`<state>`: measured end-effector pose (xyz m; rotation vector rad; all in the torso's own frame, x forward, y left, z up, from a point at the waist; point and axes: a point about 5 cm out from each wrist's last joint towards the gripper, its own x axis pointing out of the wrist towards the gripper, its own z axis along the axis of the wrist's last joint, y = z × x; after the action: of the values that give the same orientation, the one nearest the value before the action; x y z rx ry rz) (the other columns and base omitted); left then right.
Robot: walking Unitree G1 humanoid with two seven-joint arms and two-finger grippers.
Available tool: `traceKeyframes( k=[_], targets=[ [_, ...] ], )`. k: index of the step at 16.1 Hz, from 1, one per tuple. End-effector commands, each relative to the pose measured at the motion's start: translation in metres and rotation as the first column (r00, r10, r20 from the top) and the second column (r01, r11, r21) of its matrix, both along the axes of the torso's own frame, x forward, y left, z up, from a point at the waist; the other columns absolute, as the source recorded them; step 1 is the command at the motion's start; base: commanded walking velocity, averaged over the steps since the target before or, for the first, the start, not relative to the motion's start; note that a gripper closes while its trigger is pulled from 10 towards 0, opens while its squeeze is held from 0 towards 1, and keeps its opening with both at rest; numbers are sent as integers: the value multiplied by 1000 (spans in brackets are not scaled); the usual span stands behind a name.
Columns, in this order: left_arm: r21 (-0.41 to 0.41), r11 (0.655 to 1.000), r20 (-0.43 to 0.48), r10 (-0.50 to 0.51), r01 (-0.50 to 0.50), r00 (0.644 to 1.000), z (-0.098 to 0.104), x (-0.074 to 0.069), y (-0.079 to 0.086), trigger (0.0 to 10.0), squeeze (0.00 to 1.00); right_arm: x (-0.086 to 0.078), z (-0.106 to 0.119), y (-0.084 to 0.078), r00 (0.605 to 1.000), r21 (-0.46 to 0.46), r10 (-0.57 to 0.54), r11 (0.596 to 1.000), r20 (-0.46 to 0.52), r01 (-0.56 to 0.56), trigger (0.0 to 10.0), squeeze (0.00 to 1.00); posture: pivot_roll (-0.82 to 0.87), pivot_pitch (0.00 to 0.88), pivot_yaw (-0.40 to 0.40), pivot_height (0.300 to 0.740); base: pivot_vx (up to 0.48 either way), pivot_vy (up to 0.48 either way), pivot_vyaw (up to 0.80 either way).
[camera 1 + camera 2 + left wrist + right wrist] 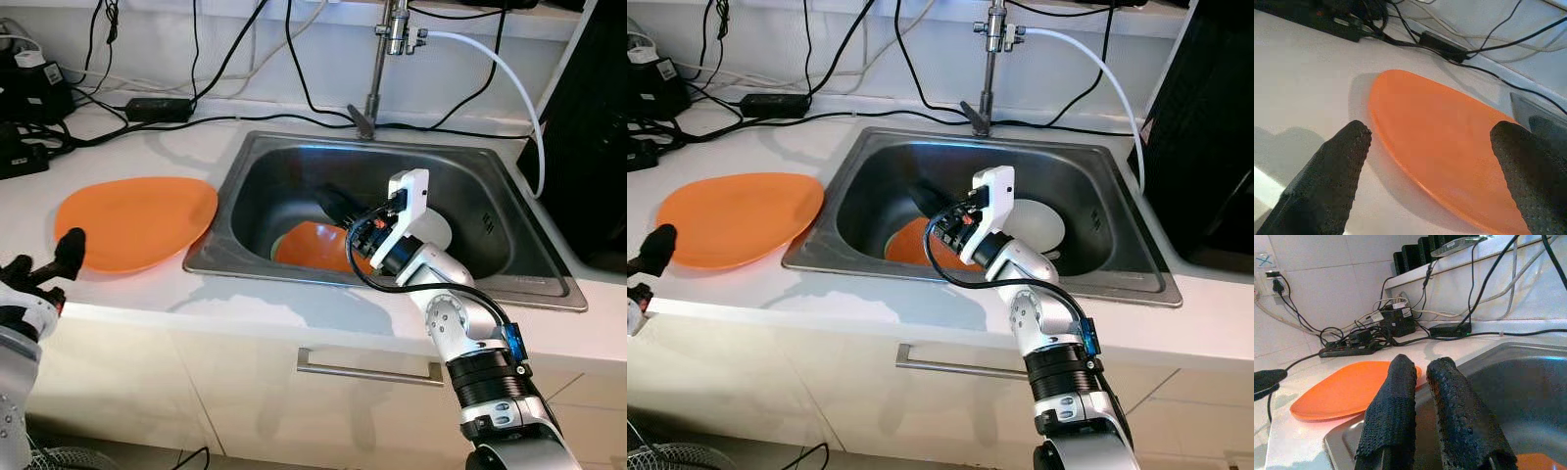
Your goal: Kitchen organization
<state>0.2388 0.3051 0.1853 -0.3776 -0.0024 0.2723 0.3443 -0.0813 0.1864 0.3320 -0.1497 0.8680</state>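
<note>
A wide orange plate (135, 222) lies on the white counter left of the steel sink (509, 279). Inside the sink a second orange dish (312, 247) rests on the bottom beside a white plate (438, 231). My right gripper (336, 203) reaches over the sink well above the orange dish, its two black fingers (1396, 401) pressed together with nothing between them. My left gripper (54, 259) hovers at the counter's front edge, just left of the orange plate (1449, 147). It is open, and its fingers (1332, 181) point toward the plate's near rim without touching it.
A faucet (377, 69) with a white hose (509, 78) rises behind the sink. Black cables, a power adapter (157, 108) and dark devices (29, 93) crowd the back left of the counter. A dark appliance (593, 147) stands on the right. A drawer handle (370, 370) sits below.
</note>
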Motion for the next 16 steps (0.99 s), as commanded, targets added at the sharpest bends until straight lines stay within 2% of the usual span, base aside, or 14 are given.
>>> traceKeyframes(
  k=[1,4,8,11,16],
  targets=[
    [-34,999,14,-34,35,999,2,5,-5,10000,0,-1,0,-2,1000,-7,-5,1000,5,5,10000,0,170,32,1,740,0,0,0],
    [-160,985,74,-52,63,996,5,10,-10,10000,0,-1,-1,-5,1000,-9,-17,1000,0,17,10000,0,164,32,6,740,0,0,0],
    [-235,968,122,-54,82,991,12,9,-14,10000,0,-2,-1,-4,1000,-11,-10,1000,2,10,10000,0,166,30,11,740,0,0,0],
    [-229,971,79,-46,63,996,5,-2,-10,10000,0,-2,-2,-4,1000,-12,-6,1000,0,6,10000,0,172,26,15,740,0,0,0],
    [-215,975,5,-66,65,998,-1,-9,-6,10000,0,-2,-2,-2,1000,-13,-2,1000,-1,2,10000,0,177,25,15,740,0,0,0]
  ],
)
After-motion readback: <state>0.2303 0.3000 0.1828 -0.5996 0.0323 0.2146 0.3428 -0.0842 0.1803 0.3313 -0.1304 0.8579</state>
